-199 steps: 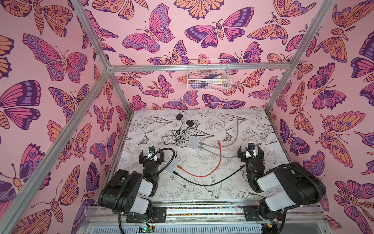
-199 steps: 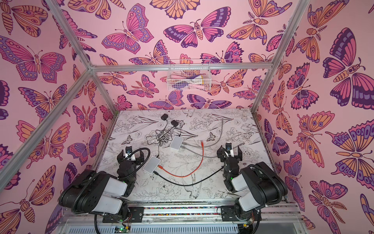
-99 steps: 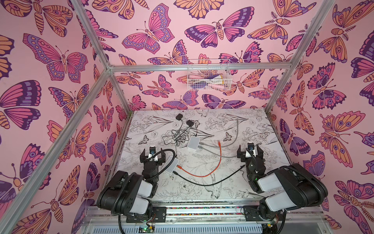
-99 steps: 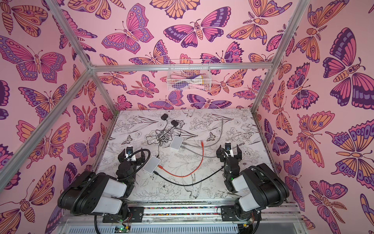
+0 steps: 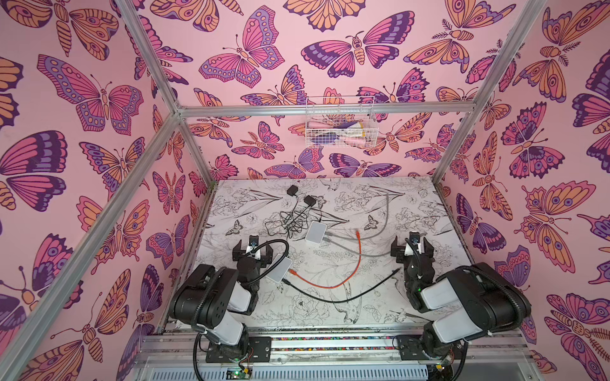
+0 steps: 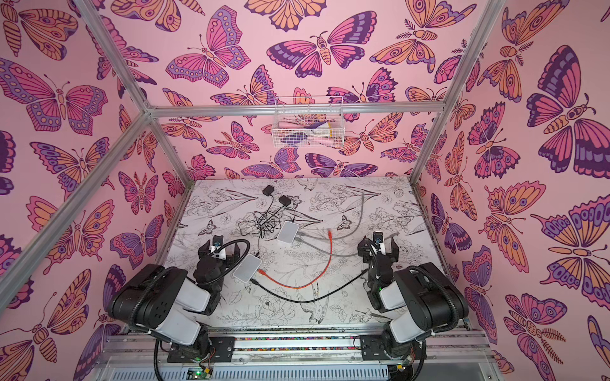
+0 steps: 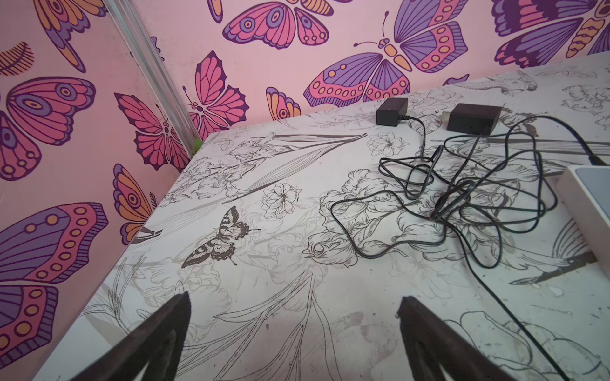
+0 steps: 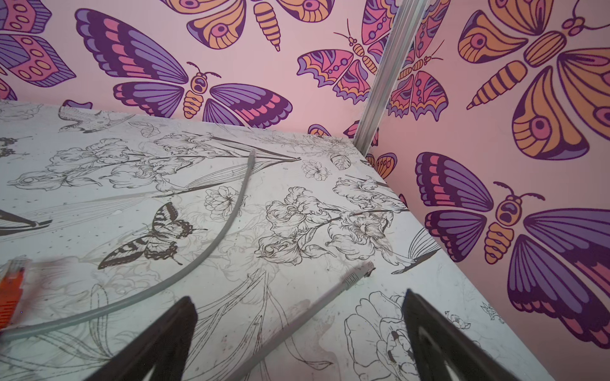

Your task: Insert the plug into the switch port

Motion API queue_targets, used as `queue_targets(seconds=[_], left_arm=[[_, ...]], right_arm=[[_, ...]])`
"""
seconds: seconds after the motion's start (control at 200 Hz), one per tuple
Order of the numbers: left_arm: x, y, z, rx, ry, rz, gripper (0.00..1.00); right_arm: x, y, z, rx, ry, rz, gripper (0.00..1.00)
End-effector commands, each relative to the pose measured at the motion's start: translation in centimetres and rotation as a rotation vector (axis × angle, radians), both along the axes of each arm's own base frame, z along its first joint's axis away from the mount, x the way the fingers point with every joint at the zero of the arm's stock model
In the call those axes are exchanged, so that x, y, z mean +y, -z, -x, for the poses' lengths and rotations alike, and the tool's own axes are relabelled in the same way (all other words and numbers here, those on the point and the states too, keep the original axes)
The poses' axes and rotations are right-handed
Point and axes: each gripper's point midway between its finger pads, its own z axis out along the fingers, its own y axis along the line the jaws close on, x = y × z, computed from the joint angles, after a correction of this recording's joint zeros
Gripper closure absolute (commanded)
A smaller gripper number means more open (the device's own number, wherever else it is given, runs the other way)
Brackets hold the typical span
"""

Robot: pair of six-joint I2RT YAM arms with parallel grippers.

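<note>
Left gripper (image 5: 252,255) and right gripper (image 5: 412,250), both released and empty, flank the white switch (image 5: 280,269) and loose orange plug (image 5: 357,233), ready for pickup.

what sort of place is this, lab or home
Probably a robot test cell: silver aluminium frame bars, two black-and-white robot arms bolted to a rail, small white switch boxes with a loose orange cable.

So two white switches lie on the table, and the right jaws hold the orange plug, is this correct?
Not quite. The right gripper has its jaws open and empty; the orange plug lies free on the table, as the right wrist view shows.
</note>
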Motion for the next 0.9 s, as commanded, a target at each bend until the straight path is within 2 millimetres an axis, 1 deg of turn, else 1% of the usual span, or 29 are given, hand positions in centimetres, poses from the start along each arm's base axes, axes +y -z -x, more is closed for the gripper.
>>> queue_targets(seconds=[0.0, 0.005, 0.015, 0.035, 0.29, 0.396, 0.451, 0.461, 0.481, 0.581, 0.691, 0.896], left_arm=[[-0.4, -0.5, -0.7, -0.026, 0.031, 0.024, 0.00], [-0.4, -0.6, -0.8, -0.027, 0.030, 0.024, 0.00], [-0.3, -0.5, -0.7, -0.025, 0.030, 0.024, 0.00], [-0.3, -0.6, -0.8, -0.027, 0.029, 0.025, 0.00], [-0.2, -0.5, -1.0, -0.025, 0.030, 0.028, 0.00], [-0.2, -0.5, -1.1, -0.026, 0.030, 0.027, 0.00], [-0.1, -0.6, -1.2, -0.026, 0.028, 0.028, 0.00], [-0.1, -0.5, -1.2, -0.024, 0.028, 0.028, 0.00], [-0.1, -0.5, -1.2, -0.023, 0.027, 0.029, 0.00], [0.1, -0.5, -1.5, -0.011, 0.017, 0.037, 0.00], [0.6, -0.1, -2.0, 0.021, 0.000, 0.051, 0.00], [1.7, 0.6, -3.5, 0.114, -0.030, 0.104, 0.00]], right_arm=[[-0.1, -0.8, -0.8, -0.040, -0.008, -0.054, 0.01], [-0.1, -0.8, -0.9, -0.041, -0.010, -0.054, 0.01], [-0.1, -0.1, -1.0, -0.018, -0.012, -0.050, 0.01], [-0.1, 0.2, -1.2, -0.007, -0.011, -0.045, 0.01], [-0.6, 0.4, -1.8, 0.009, 0.014, -0.059, 0.01], [-1.1, 0.5, -2.4, 0.034, 0.034, -0.073, 0.01], [-1.3, 1.3, -2.7, 0.078, 0.041, -0.077, 0.01], [-1.3, 0.6, -2.9, 0.061, 0.042, -0.084, 0.01], [-1.4, 0.4, -3.0, 0.062, 0.042, -0.090, 0.01], [-2.0, 0.9, -4.0, 0.120, 0.059, -0.116, 0.01], [-2.9, 1.5, -4.7, 0.171, 0.073, -0.159, 0.01], [-2.9, 1.4, -4.7, 0.170, 0.073, -0.162, 0.01]])
